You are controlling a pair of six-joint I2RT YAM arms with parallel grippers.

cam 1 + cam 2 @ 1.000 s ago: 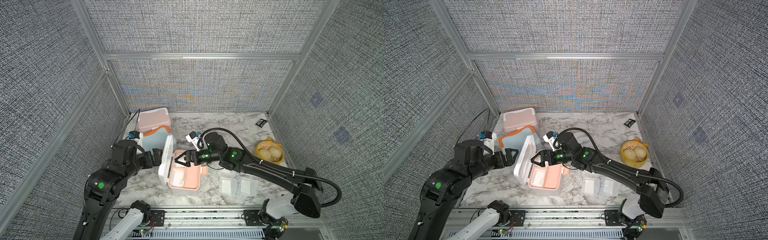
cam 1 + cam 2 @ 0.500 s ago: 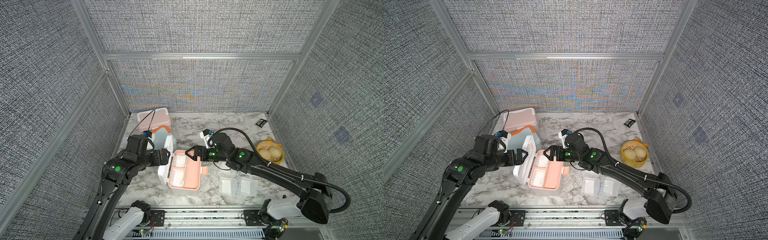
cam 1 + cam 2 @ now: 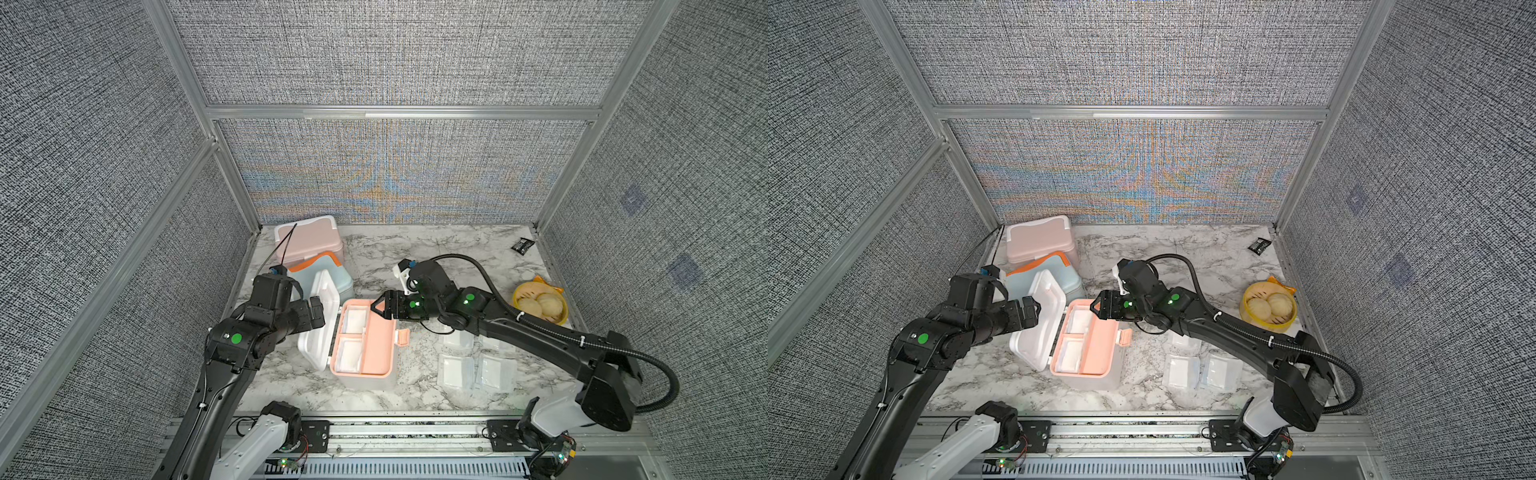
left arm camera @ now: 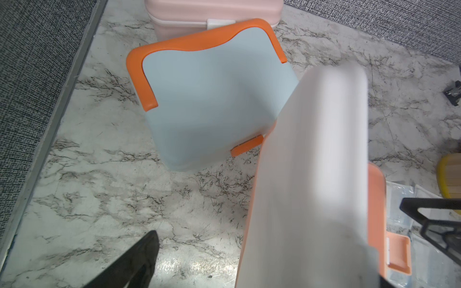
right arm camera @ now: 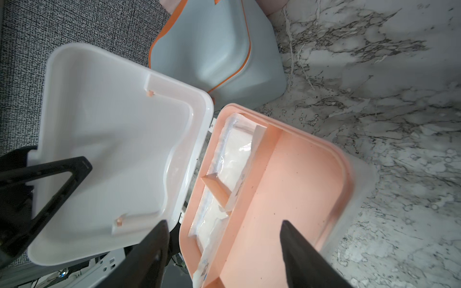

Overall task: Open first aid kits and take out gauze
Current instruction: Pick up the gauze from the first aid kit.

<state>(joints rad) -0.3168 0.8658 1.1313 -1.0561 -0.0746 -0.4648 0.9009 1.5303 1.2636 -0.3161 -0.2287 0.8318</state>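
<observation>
White-and-peach kit [image 3: 365, 340] was open, two gauze packets [image 3: 354, 322] in its tray compartments. My right claw [image 3: 384, 309] hovered over its far end, jaws apart, empty; left claw [image 3: 318, 311] wide open behind the lid [image 3: 320, 328]. Four packets [image 3: 457, 370] already out; blue-and-orange kit [image 3: 328, 272] and pink kit [image 3: 309, 239] still shut.

Twin overhead views; two close wrist views

The white lid [image 4: 309, 174] is blurred, hiding most of the peach box [image 4: 376, 199].
</observation>
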